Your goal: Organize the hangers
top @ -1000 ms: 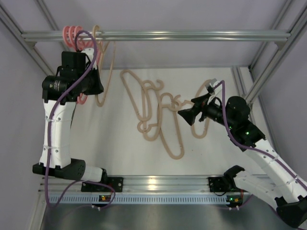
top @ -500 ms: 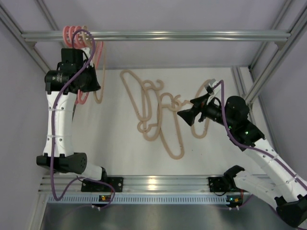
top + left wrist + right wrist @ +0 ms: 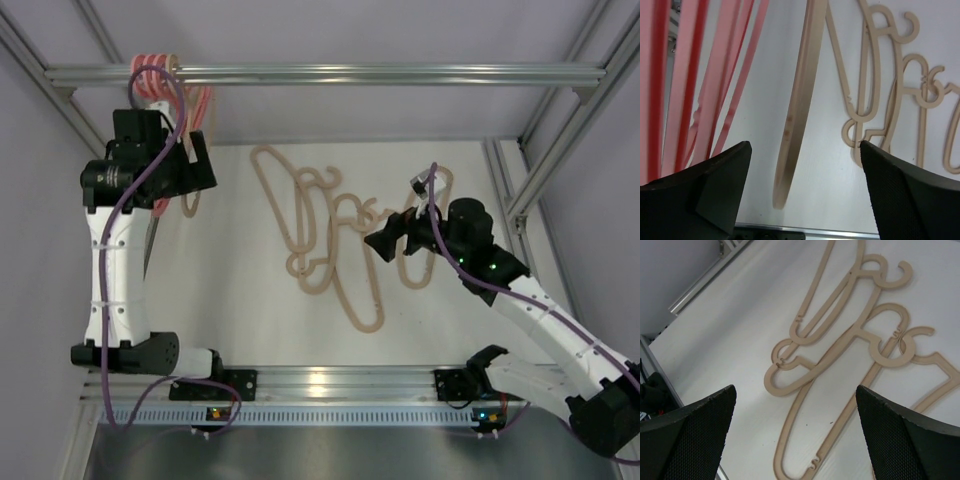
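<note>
Several pink hangers (image 3: 148,72) hang from the silver bar (image 3: 400,75) at the far left; in the left wrist view they fill the left side as pink hangers (image 3: 687,85). Beside them hangs one beige hanger (image 3: 796,110), free between the spread fingers of my left gripper (image 3: 203,168), which is open and touches nothing. More beige hangers (image 3: 312,225) lie tangled flat on the white table. My right gripper (image 3: 380,243) hovers open above that pile, and its view shows the overlapping beige hangers (image 3: 840,335) below the gripper (image 3: 795,387).
Aluminium frame posts (image 3: 560,130) stand at the right and left of the table. A metal rail (image 3: 330,382) runs along the near edge by the arm bases. One beige hanger (image 3: 420,270) lies partly under the right wrist.
My left gripper has opened and let go of the beige hanger, which now hangs on the bar beside the pink ones. The left arm drew back left; the right gripper moved left over the pile.
</note>
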Robot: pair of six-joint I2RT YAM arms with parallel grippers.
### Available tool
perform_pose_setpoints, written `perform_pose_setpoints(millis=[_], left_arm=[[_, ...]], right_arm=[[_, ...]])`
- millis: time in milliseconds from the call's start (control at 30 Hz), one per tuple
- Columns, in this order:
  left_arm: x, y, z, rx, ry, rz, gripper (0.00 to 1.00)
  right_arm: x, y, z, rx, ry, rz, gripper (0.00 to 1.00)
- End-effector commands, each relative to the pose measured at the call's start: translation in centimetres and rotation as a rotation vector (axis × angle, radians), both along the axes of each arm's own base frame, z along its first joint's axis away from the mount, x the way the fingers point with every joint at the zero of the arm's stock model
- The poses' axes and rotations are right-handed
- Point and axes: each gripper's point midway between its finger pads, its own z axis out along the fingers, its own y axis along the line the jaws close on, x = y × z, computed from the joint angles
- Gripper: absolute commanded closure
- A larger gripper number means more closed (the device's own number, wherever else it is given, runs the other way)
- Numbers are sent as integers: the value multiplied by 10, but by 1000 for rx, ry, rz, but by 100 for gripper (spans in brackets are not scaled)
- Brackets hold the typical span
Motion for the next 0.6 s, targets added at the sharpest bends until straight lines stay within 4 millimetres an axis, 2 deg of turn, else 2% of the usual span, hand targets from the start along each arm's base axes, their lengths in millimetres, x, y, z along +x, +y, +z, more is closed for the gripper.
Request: perform_pose_setpoints(millis=[0, 67, 167, 200, 233, 267, 300, 467, 500, 567], left_arm=[[-19, 7, 39, -19, -155, 68, 5], [-27, 4, 50, -44, -206, 65, 2], [-34, -8, 54, -120, -238, 47, 2], [-34, -14, 47, -146, -225, 44, 2], [-39, -22, 49, -180, -241, 12, 2], [-36, -24, 51, -193, -265, 13, 2], [-36, -29, 40, -208, -245, 9, 2], [-32, -47, 40, -217, -289, -14, 2], [-29, -57, 44, -218, -312, -33, 2], [-23, -71, 38, -206, -304, -49, 2]], right_arm=[[18, -1, -12, -4, 34, -75, 1], [23, -1, -23, -12, 70, -95, 1], [30, -2, -39, -30, 114, -126, 1], [32, -2, -44, -39, 125, -139, 1], [33, -3, -47, -41, 134, -145, 1], [34, -2, -49, -42, 137, -147, 1], [36, -3, -50, -43, 138, -154, 0], [37, -3, -60, -54, 156, -164, 1], [38, -4, -62, -58, 161, -172, 1], [38, -5, -64, -59, 166, -181, 1]])
